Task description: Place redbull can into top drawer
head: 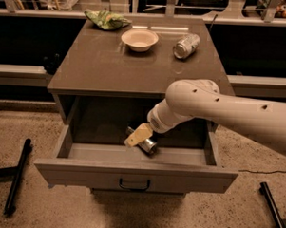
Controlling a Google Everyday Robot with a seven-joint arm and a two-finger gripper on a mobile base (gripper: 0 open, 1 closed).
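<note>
The top drawer (135, 176) is pulled open, with a dark bail handle at the centre of its front panel. The redbull can (148, 145) lies tilted low inside the drawer near the middle, its shiny end facing the front. My gripper (138, 135) reaches down into the drawer from the right on the white arm (214, 107) and is open just above the can. The can's blue panels are mostly hidden in shadow and behind the gripper.
On the cabinet top (102, 66) stand a white bowl (139, 39), a stubby silver can on its side (186, 45) and a green bag (106, 19). Black stand legs lie on the floor at the left (16, 177) and right (274, 209).
</note>
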